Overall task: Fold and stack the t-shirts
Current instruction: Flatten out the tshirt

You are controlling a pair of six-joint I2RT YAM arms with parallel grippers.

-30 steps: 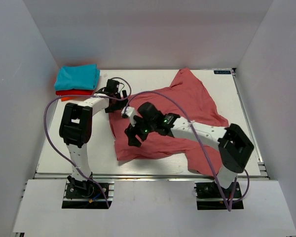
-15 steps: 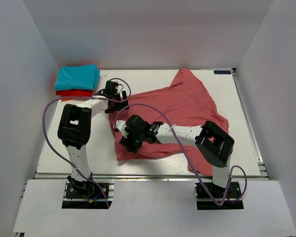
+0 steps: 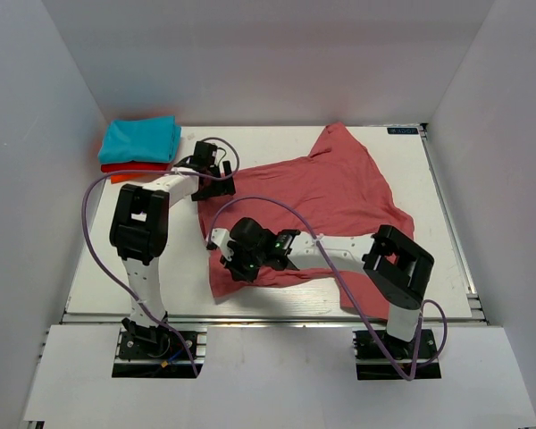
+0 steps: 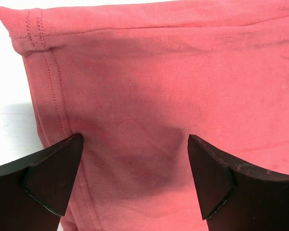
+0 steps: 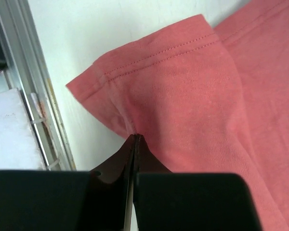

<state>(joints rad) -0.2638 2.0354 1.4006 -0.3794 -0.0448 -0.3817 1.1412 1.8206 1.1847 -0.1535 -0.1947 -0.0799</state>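
I am pinching only a thin fold of the salmon-pink t-shirt (image 5: 197, 96) between the tips of my closed right claw (image 5: 135, 137), while my left claw (image 4: 135, 140) is hanging wide above its hem, so a hard pull is risking that the cloth slips out.

The white table (image 3: 186, 259) carries a salmon-pink t-shirt (image 3: 348, 192) and orange-red t-shirt (image 3: 134, 167).

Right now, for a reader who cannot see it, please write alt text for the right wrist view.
The right gripper is shut, pinching a fold of the salmon-pink t-shirt beside its stitched hem. The white table shows at upper left.
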